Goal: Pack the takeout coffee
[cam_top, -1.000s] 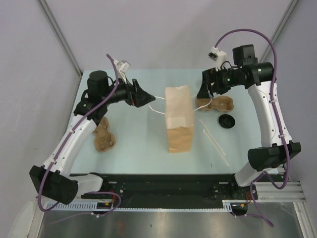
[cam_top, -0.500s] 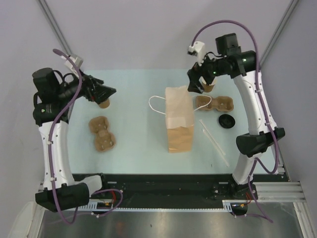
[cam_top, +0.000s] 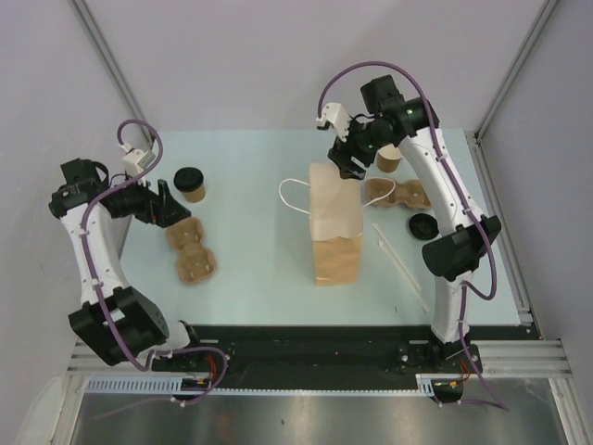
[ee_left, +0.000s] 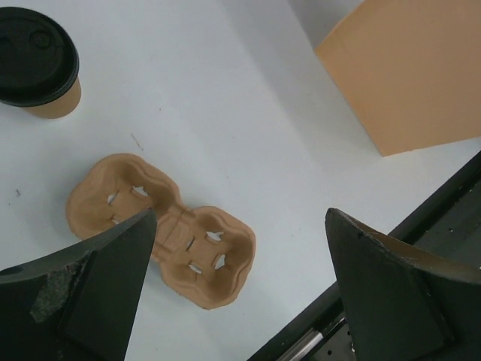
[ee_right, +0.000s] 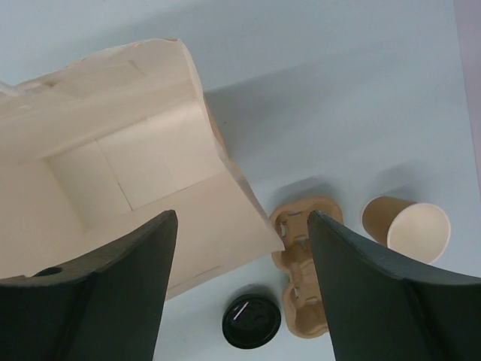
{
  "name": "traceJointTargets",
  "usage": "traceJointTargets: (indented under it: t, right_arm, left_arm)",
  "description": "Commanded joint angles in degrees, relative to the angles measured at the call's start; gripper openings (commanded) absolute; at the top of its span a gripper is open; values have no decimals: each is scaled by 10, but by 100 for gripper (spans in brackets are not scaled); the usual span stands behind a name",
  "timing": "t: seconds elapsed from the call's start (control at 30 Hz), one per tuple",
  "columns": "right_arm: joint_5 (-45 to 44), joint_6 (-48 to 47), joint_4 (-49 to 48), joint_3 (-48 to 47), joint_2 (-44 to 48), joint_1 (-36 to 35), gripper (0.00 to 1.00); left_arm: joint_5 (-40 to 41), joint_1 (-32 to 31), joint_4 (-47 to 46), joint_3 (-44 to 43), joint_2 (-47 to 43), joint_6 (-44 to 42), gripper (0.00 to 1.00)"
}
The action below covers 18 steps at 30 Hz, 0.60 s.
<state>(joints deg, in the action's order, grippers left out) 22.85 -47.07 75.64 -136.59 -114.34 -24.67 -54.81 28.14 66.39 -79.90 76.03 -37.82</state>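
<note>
- Showing the left gripper (ee_left: 240, 218) over the table's (ee_left: 248, 90) left side, jaws spread wide, nothing between them.
- Looking down from there onto a cardboard carrier (ee_left: 161, 229) lying flat.
- Standing upright just beyond that carrier: the lidded cup (ee_left: 34, 60), clear of the fingers.
- Holding the right gripper (ee_right: 240, 218) over the rim of the open paper bag (ee_right: 113, 173), jaws likewise wide and empty.
- Standing upright beside a second carrier (ee_right: 304, 256): the open cup (ee_right: 409, 226), pale inside showing.
- Lying flat near that carrier: the loose lid (ee_right: 252, 321).
- Resting right of the bag: two white straws (cam_top: 400, 264).
</note>
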Motion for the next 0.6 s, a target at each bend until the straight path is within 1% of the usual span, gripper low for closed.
traceJointTargets:
  t: [0.0,0.1,0.13,0.2,0.23,0.3,0.37,0.43,0.47,0.57]
  right_arm:
    - [-1,-19,-10,-14,-9,-10,74]
    - [0,-18,-16,-15,-16,-12,72]
    - [-1,-19,-22,-17,-18,-13,71]
    - [0,-21,-24,-16,-18,-15,68]
    - [-1,-23,-26,-17,-18,-16,67]
    - [-3,-29,-29,-16,-21,-21,63]
    - [-7,-34,-31,-17,-25,-25,58]
    - [-13,-38,-33,-18,-28,-27,50]
    - [-13,-40,-32,-19,-29,-28,46]
    - [-18,-45,-33,-17,-30,-29,31]
  left_arm:
    - [20,15,3,0,27,-66,99]
    - [65,15,-32,4,47,-79,99]
    - [102,14,-64,6,53,-76,100]
    - [121,15,-75,2,80,-82,100]
    - [124,15,-66,-8,92,-108,98]
    - [119,15,-59,-13,121,-134,95]
    - [111,15,-57,-15,140,-147,90]
    - [106,15,-54,-20,166,-167,84]
    - [102,15,-52,-22,173,-177,83]
    - [93,14,-71,-16,188,-197,81]
